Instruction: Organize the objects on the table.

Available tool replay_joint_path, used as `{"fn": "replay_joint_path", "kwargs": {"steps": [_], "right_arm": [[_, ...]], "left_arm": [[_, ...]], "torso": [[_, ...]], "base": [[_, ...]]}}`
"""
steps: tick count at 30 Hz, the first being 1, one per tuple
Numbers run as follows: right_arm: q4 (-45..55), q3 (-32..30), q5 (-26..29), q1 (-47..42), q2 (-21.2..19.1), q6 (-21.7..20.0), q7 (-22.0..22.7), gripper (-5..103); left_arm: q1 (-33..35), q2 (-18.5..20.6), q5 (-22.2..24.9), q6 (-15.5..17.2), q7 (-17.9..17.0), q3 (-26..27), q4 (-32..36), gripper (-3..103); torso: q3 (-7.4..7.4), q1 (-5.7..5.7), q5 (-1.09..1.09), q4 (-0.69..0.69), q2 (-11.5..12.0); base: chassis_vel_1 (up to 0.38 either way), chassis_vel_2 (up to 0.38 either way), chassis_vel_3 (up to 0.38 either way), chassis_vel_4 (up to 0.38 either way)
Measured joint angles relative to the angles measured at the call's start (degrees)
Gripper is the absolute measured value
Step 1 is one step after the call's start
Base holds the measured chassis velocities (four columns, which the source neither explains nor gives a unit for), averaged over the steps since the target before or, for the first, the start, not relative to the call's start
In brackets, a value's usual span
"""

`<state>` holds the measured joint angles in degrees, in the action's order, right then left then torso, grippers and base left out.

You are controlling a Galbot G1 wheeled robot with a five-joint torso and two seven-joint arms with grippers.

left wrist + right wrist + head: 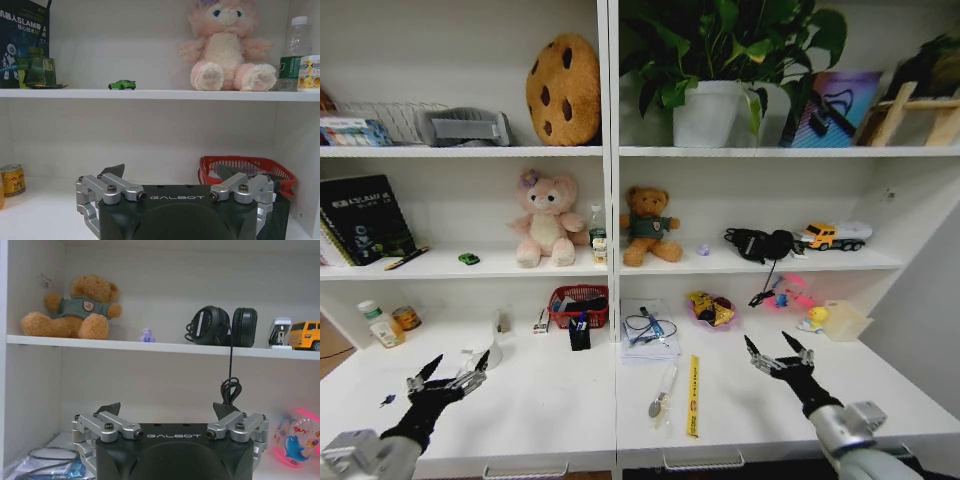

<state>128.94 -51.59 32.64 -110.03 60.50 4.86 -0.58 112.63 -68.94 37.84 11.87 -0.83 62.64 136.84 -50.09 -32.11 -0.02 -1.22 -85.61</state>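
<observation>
Clear plastic, the green-labelled bottle [597, 232] stands on the middle shelf between the pink plush [546, 219] and the brown bear [648, 226]; it looks light, smooth and likely slippery, best taken around its body. The green gadget [469, 258] lies further left on that shelf, small and rigid. Both claws hover empty over the desk [540, 405], left claw [448, 376] and right claw [778, 354] spread wide. The left wrist view reveals a red basket [250, 166]; the right wrist view shows black headphones [224, 326].
</observation>
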Motion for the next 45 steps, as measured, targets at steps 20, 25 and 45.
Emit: {"fn": "replay_joint_path", "kwargs": {"steps": [20,25,45], "right_arm": [[2.4,4.2,-4.6,-2.6,5.7,-0.2,2.5,100],[2.4,4.2,-4.5,-2.5,5.6,-0.3,2.5,100],[2.2,4.2,-4.4,-2.4,5.5,-0.3,2.5,100]], "left_arm": [[0.0,0.0,0.0,0.0,0.0,0.0,0.0,100],[0.0,0.0,0.0,0.0,0.0,0.0,0.0,100],[0.0,0.0,0.0,0.0,0.0,0.0,0.0,100]], "torso": [[-0.01,-0.01,0.02,-0.01,0.0],[-0.01,-0.01,0.01,-0.01,0.0],[-0.01,-0.01,0.01,-0.01,0.0]], "base": [[0.000,0.000,0.000,0.000],[0.000,0.000,0.000,0.000],[0.000,0.000,0.000,0.000]]}}
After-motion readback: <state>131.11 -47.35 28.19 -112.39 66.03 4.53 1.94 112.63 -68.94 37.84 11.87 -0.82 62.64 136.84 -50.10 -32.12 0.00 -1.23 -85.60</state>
